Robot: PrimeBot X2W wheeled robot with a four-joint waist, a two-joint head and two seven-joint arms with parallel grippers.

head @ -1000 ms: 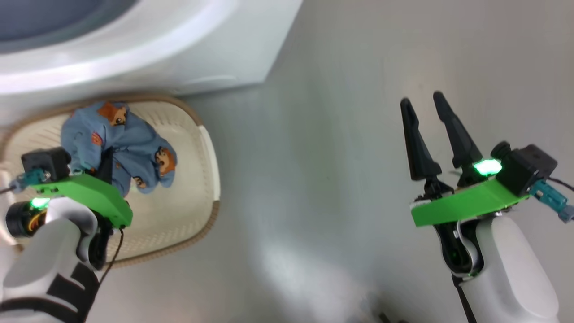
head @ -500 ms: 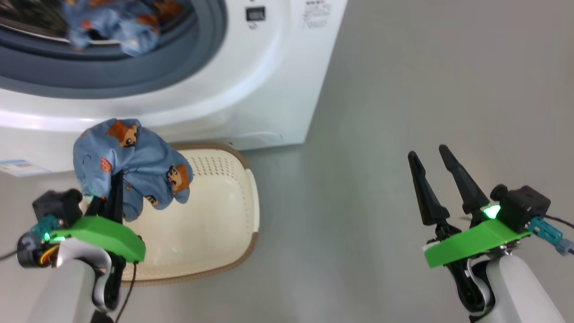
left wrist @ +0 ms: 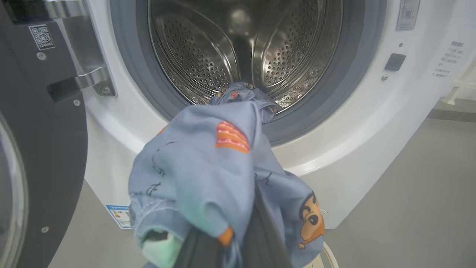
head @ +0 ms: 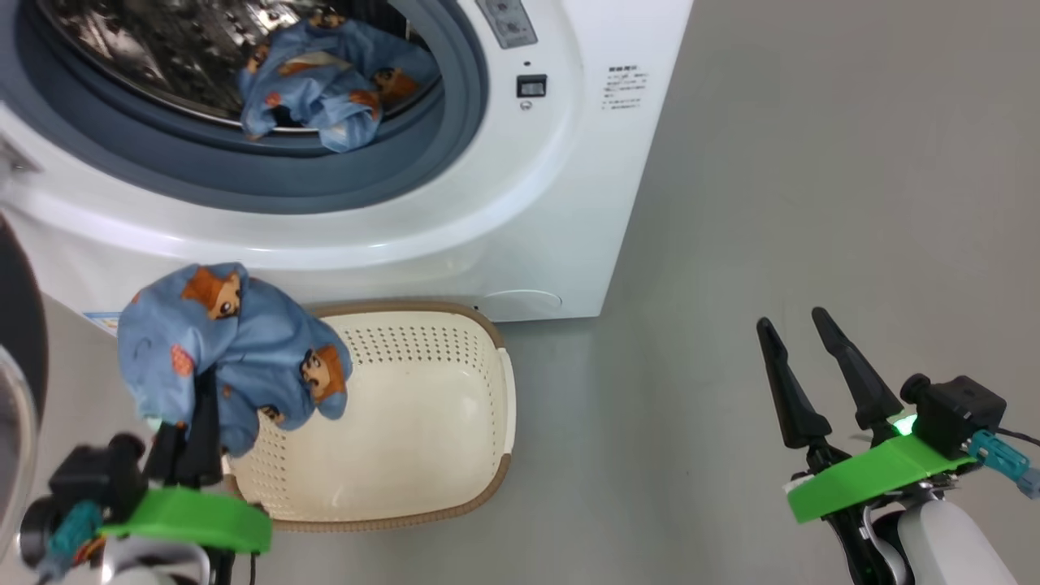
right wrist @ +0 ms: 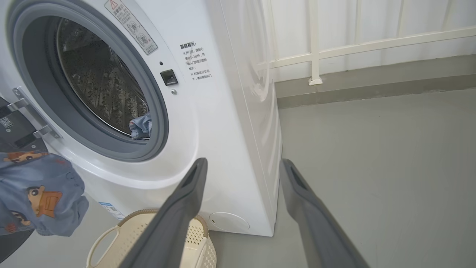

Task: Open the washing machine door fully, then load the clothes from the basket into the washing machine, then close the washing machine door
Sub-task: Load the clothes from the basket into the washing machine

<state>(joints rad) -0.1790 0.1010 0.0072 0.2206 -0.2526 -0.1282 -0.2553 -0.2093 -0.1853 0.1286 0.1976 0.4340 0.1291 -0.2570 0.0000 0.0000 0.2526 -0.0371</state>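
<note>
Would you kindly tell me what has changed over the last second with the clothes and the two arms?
The left gripper, fingers shut on the bear-print garment, raised it out of the basket toward the washing machine opening. The head camera tilted up as well. The right gripper stayed open and idle.

The washing machine point(head: 569, 203) and basket point(head: 422, 422) are looked down on steeply from the head view. The drum point(left wrist: 208, 56) is faced closely in the left wrist view, past a garment point(left wrist: 200, 167) at the lens. The machine is seen obliquely, from farther right, in the right wrist view. The drum is shared by all.
</note>
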